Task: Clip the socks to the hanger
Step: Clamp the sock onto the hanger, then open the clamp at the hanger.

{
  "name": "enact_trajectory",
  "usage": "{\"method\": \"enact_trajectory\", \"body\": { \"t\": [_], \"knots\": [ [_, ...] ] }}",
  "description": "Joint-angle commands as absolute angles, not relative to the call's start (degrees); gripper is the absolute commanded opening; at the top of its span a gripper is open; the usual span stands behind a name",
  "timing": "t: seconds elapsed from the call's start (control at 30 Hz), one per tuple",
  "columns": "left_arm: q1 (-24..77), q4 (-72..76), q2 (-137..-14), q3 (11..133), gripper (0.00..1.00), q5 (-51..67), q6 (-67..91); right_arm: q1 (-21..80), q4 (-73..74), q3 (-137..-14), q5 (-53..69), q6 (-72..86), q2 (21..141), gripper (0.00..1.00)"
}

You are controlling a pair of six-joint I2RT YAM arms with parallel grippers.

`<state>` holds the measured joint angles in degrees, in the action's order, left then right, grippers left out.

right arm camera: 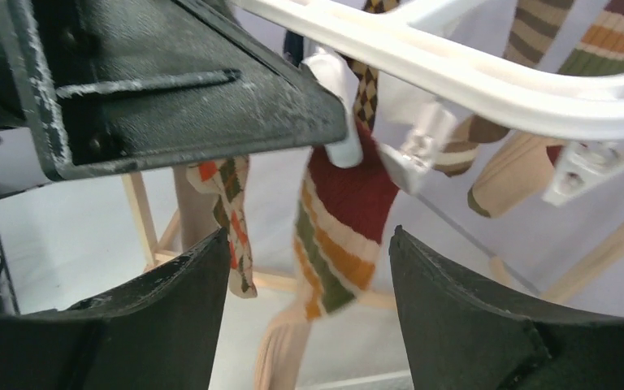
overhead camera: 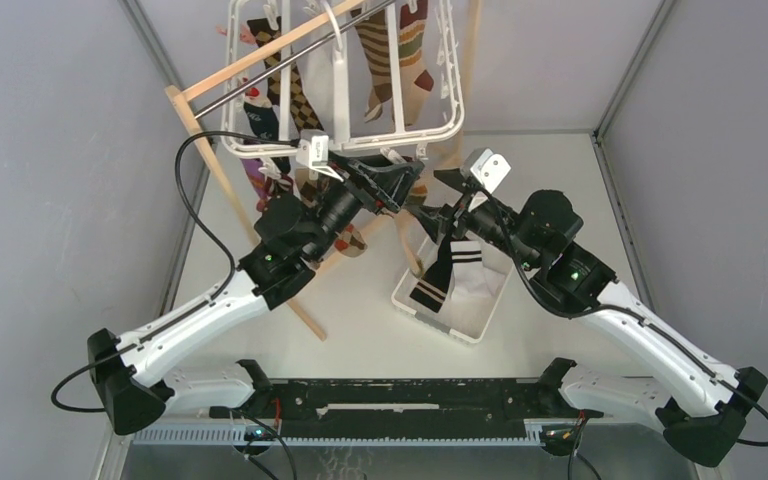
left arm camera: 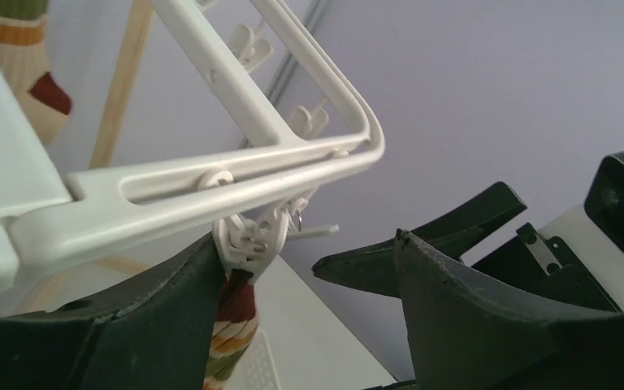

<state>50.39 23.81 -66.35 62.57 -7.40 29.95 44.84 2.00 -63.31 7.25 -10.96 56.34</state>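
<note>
The white hanger (overhead camera: 440,130) hangs from the stand at the back, with several socks clipped on it. A red, tan and green striped sock (right arm camera: 341,236) hangs from a white clip (left arm camera: 248,236) on the hanger's near bar (left arm camera: 211,195). My left gripper (overhead camera: 400,190) is open, and its left finger (left arm camera: 130,317) is right beside that clip and sock (left arm camera: 231,325). My right gripper (overhead camera: 430,205) is open and empty, facing the striped sock from the other side. A black sock with white stripes (overhead camera: 450,265) lies in the basket under the right gripper.
A wooden stand (overhead camera: 195,120) with a metal rod (overhead camera: 290,60) carries the hanger. A white slotted basket (overhead camera: 480,320) sits on the table below the right gripper. An argyle sock (right arm camera: 231,203) hangs to the left. The two grippers nearly touch.
</note>
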Motion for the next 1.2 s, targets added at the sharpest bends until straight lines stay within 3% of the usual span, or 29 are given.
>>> {"method": "enact_trajectory", "body": {
  "t": [0.0,0.23,0.47,1.17],
  "knots": [
    [50.19,22.59,-63.62,59.85,0.79,-17.25,24.93,43.51,2.37,-63.61,2.49,-9.53,54.88,0.78],
    [50.19,22.25,-61.63,57.89,0.79,-21.26,22.26,40.65,-4.93,-56.71,-6.38,-7.00,51.24,0.70],
    [50.19,22.24,-61.55,57.81,0.79,-21.19,22.10,46.77,-14.50,-54.60,-14.96,-10.87,54.66,0.69],
    [50.19,22.52,-64.08,59.07,0.78,-20.73,21.17,58.32,-26.29,-54.66,-22.22,-20.12,57.90,0.65]
  ]
}}
